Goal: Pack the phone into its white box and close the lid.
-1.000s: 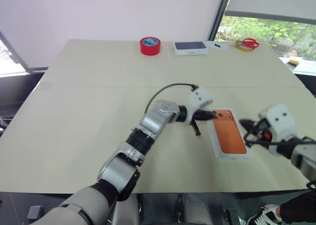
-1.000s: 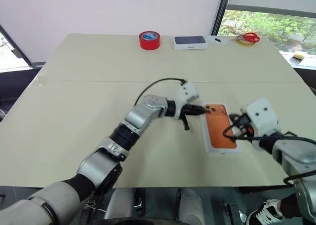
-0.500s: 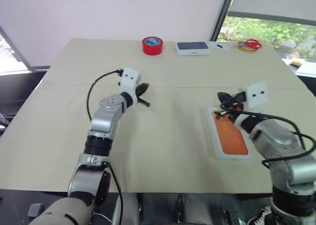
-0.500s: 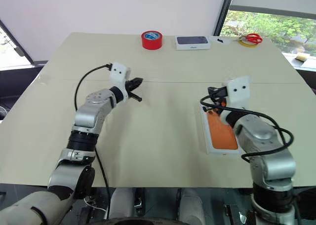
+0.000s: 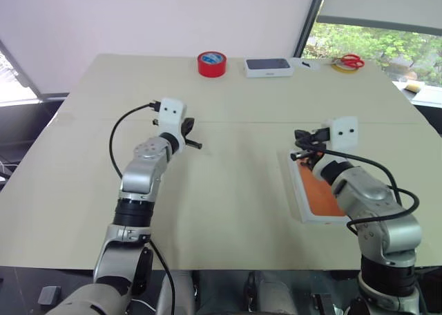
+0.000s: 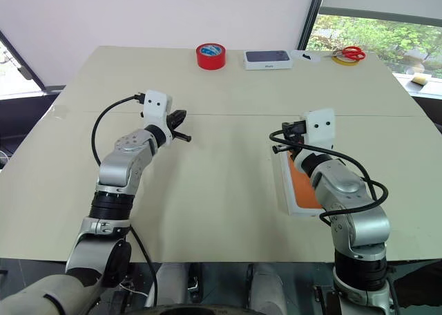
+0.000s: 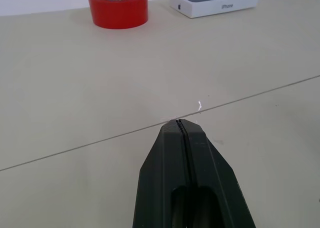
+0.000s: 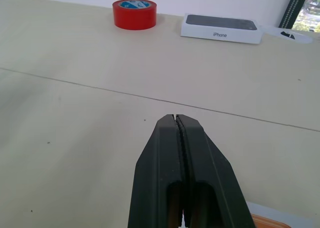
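Here, in the left eye view, the white box (image 5: 302,197) is closed, with the orange phone pictured on its lid, and sits on the right part of the beige counter (image 5: 228,108), toward its near edge. The right pincer (image 5: 299,144) hangs just above the far end of that box, fingers pressed together and carrying nothing, with the right arm covering part of the phone picture. The left pincer (image 5: 191,135) is well apart from the box, over bare counter on the left, also pinched closed and empty. At the far edge stand a red tape roll (image 5: 211,63) and, just beside it, a dark-topped white box (image 5: 267,67); red-handled scissors (image 5: 351,60) lie further right.

In the right eye view the same layout appears, with the lid's orange picture showing beside the right forearm.

In the left wrist view the two black fingers (image 7: 172,173) meet with no gap, pointing across the counter's seam toward the tape roll and the dark-topped box.

In the right wrist view the fingers (image 8: 167,168) are likewise closed flat against each other, and a sliver of the orange picture and the white lid shows beside them.
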Tool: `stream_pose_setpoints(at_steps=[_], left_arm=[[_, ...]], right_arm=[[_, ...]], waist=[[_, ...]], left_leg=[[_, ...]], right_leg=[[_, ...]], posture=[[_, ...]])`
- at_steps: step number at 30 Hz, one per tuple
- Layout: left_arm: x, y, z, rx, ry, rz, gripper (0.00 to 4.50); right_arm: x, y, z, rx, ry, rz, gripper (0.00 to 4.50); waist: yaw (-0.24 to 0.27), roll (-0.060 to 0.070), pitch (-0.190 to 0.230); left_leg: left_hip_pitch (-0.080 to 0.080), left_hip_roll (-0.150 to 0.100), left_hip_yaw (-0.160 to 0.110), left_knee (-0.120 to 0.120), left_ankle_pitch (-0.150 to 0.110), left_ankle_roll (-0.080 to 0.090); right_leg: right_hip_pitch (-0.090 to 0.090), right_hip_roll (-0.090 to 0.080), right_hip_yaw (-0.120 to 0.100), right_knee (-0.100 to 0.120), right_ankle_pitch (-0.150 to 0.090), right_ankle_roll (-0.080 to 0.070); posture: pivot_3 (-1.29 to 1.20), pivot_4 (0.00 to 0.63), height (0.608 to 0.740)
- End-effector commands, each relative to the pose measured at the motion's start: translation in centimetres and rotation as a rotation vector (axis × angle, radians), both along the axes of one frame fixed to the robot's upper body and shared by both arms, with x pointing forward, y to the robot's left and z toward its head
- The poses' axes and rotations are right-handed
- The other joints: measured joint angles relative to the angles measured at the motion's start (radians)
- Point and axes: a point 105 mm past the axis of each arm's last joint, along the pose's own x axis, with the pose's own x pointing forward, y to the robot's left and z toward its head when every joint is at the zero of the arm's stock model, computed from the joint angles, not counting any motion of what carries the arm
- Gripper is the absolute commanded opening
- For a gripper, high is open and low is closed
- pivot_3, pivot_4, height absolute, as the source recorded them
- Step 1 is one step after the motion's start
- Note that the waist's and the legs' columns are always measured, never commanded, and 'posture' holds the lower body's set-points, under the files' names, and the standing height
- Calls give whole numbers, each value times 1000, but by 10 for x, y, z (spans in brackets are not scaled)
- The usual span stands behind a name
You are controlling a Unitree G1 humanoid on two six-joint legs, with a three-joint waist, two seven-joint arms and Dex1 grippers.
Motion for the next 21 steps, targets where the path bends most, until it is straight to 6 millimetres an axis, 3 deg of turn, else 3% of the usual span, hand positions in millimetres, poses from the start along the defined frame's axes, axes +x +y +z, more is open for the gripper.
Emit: stream_pose_setpoints(at_steps=[1,21], left_arm=[[-3,-6,11,-3,-40,-18,0],[-9,-18,13,-91,6,-67,0]], right_arm=[[1,1,15,4,-66,-3,56],[4,5,13,19,-61,18,56]], waist=[[0,0,0],[0,0,0]], left_leg=[[0,0,0,0,0,0],[0,0,0,0,-1,1]], right_leg=[[0,0,0,0,0,0],[-1,0,0,0,0,0]], posture=[[0,150,637],[0,150,637]])
